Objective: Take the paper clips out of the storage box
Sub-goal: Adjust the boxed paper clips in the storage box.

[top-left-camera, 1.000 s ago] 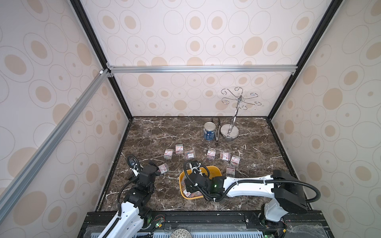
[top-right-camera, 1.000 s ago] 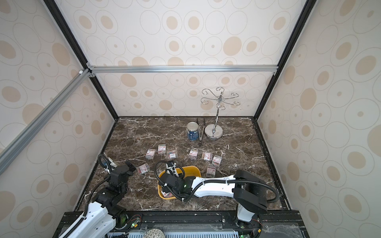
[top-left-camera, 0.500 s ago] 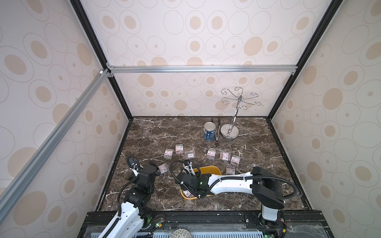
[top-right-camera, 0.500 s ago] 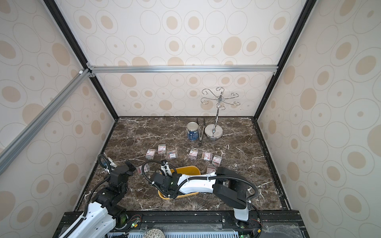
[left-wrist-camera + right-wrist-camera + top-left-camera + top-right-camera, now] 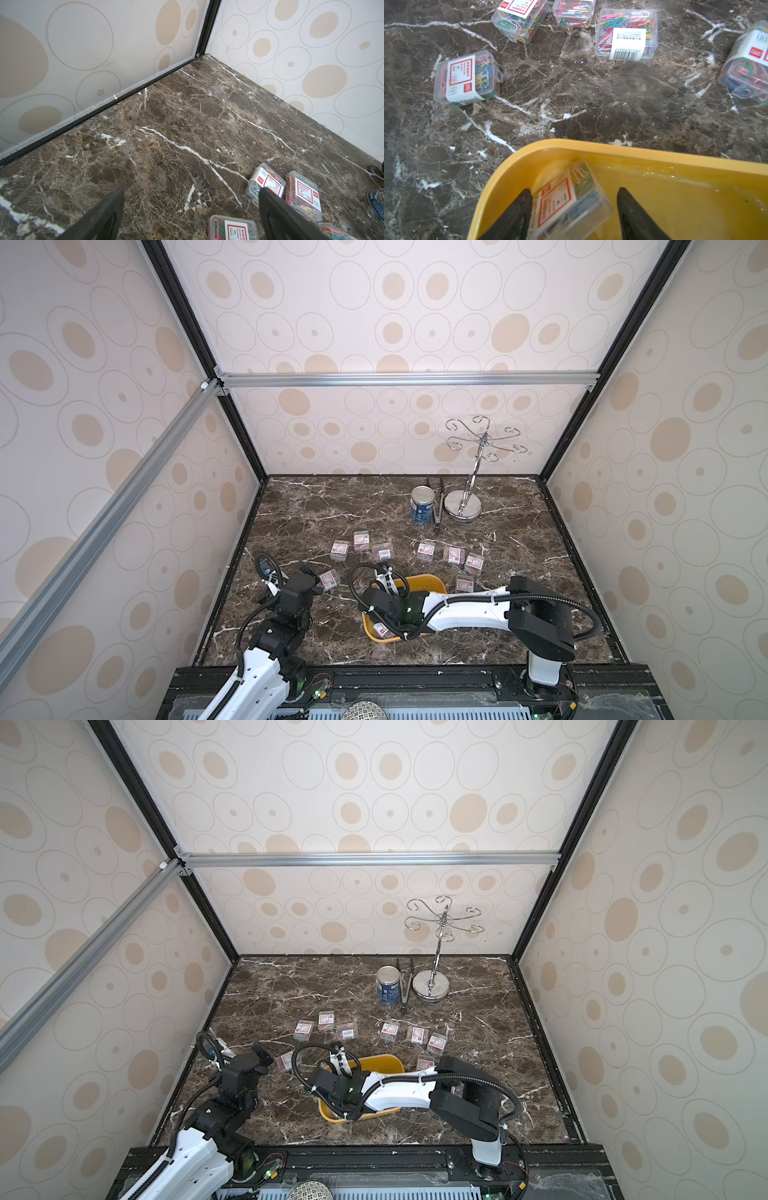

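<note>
Right fingers [image 5: 517,216] straddle one case of paper clips [image 5: 566,199] in a corner of the yellow storage box [image 5: 675,166], half parted, with a gap showing on one side. Left fingers [image 5: 99,216] gape wide above the bench [image 5: 166,124]; other cases [image 5: 467,76] lie outside the box.

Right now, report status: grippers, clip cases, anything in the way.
Left gripper open, over bare table. Right gripper open, jaws straddling a clip case in the storage box corner, not clamped. Second case in the box. Nothing blocking the lift.
</note>
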`<state>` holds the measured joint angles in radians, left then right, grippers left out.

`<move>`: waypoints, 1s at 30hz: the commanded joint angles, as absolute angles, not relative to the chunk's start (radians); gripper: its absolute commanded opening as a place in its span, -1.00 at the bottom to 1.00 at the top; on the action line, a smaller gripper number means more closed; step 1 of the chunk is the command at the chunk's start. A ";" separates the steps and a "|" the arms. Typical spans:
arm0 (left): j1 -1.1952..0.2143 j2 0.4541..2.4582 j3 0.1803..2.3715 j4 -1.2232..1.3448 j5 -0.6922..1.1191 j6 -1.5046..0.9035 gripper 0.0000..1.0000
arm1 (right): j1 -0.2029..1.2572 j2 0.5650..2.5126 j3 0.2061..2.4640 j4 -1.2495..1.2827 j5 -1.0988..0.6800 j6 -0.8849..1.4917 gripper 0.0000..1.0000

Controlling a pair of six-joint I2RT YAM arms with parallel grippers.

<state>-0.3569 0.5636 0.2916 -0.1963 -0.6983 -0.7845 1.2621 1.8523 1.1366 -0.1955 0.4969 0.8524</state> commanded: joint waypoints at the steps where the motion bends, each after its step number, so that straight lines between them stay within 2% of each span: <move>1: -0.350 0.550 0.292 -0.200 -0.720 -0.782 1.00 | 1.261 1.845 1.098 -0.202 0.451 0.887 0.26; 7: -0.350 0.536 0.289 -0.204 -0.723 -0.785 1.00 | 1.234 1.834 1.042 -0.120 0.349 0.950 0.27; 12: -0.349 0.525 0.286 -0.207 -0.722 -0.784 1.00 | 1.211 1.822 0.986 -0.006 0.228 1.005 0.43; 15: -0.349 0.513 0.284 -0.209 -0.723 -0.784 1.00 | 1.179 1.836 0.954 0.087 0.133 1.031 0.43; 19: -0.349 0.498 0.279 -0.210 -0.723 -0.785 1.00 | 1.133 1.853 0.928 0.169 0.033 1.052 0.27; 22: -0.350 0.487 0.276 -0.212 -0.723 -0.784 1.00 | 1.126 1.834 0.921 0.174 0.043 1.042 -0.03; 30: -0.349 0.466 0.270 -0.215 -0.723 -0.784 1.00 | 1.125 1.766 0.912 0.130 0.094 1.009 -0.22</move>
<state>-0.3561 0.4778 0.2718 -0.2005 -0.6991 -0.7853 1.1191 1.8053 0.9268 0.1699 0.0898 1.0130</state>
